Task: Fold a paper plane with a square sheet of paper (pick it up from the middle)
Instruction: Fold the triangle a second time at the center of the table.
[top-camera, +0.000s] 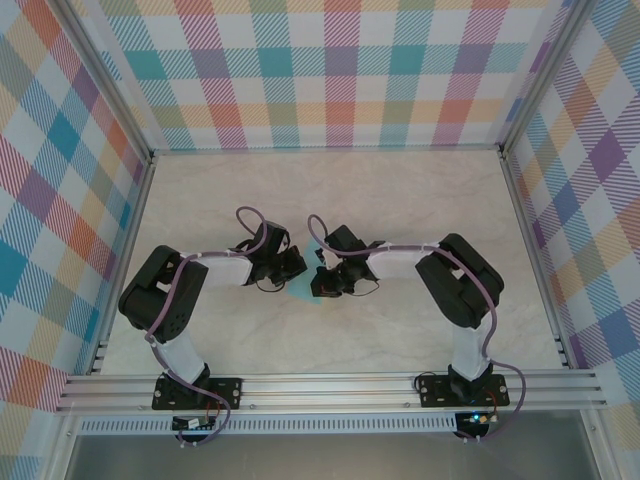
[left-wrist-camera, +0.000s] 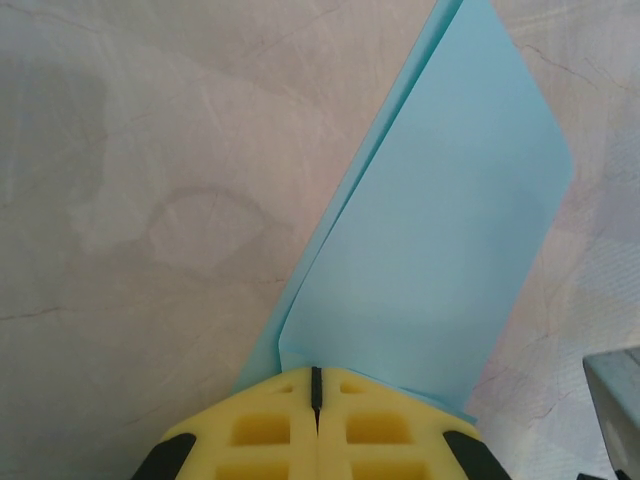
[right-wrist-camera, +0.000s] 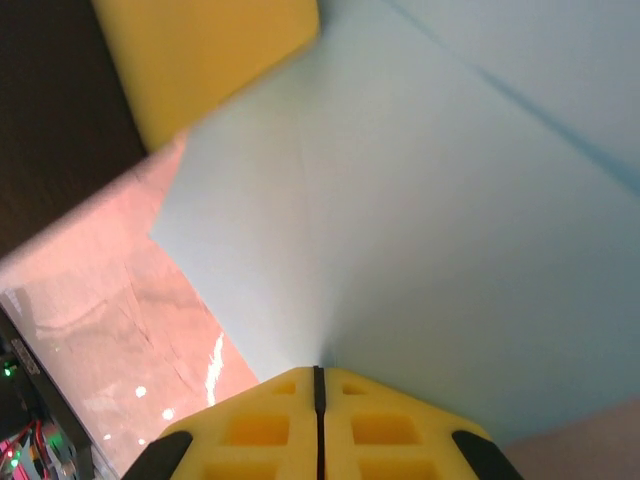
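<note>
I am pinching the thin folded light-blue paper sheet (left-wrist-camera: 450, 220) in my left claw (left-wrist-camera: 316, 385) and right claw (right-wrist-camera: 318, 375); judging it light and floppy, I'm favouring holds beside the crease.

A robotics lab test cell was shown. A pale marble-patterned counter (top-camera: 400, 200) was enclosed by a silver aluminium-profile frame (top-camera: 330, 385) and by wall panels printed in multicoloured plaid (top-camera: 330, 70). Two black-and-white jointed robot arms (top-camera: 170, 310) were bolted to black plates on the front rail.
</note>
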